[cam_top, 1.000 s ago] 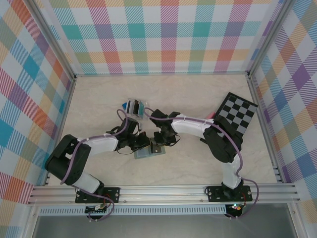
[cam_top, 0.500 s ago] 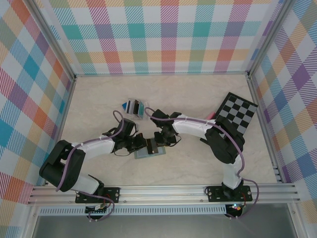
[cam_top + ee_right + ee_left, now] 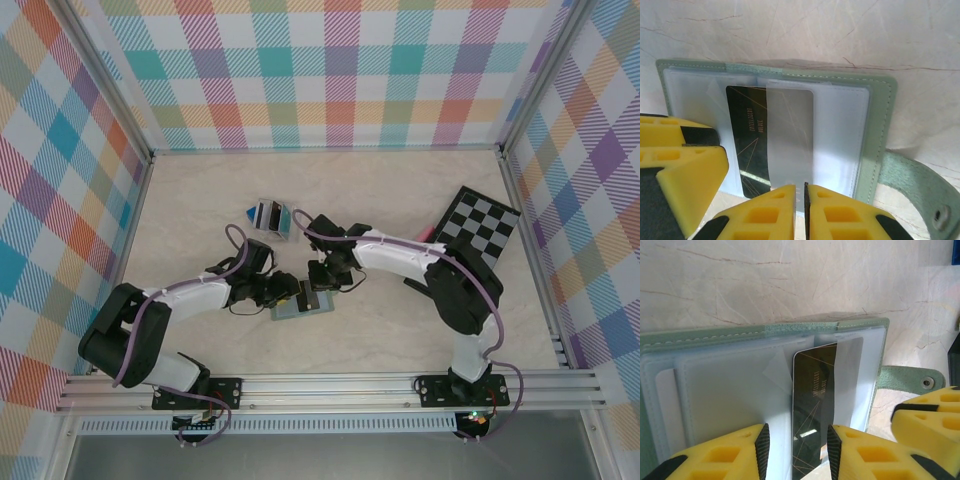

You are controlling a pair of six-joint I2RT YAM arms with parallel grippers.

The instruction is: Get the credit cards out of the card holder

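- The card holder point(image 3: 296, 310) lies open and flat on the marble-patterned table point(image 3: 400, 190), near the middle and towards the near edge, with both arms meeting over it.
- Its inside faces up: pale blue-grey pockets point(image 3: 725, 390) framed by a stitched green border point(image 3: 880, 125), and a green strap point(image 3: 920, 190) with a snap lying out to one side on the table.
- A dark card point(image 3: 812, 390) sticks partly out of one pocket, its inner end under a see-through flap point(image 3: 790, 135).
- The left gripper point(image 3: 797, 440) is low over the holder, its yellow fingers point(image 3: 735, 452) apart, with the free end of the card lying in the gap between them.
- The right gripper point(image 3: 801, 200) has its fingers almost together, holding nothing, raised above the holder beside the card.
- The two grippers are close beside each other, left point(image 3: 288, 293) and right point(image 3: 322, 288) of the holder's middle.
- A clear stand point(image 3: 268, 215) of upright cards is farther back and to the left, apart from the holder.
- A checkered board point(image 3: 480, 232) lies tilted at the far right.
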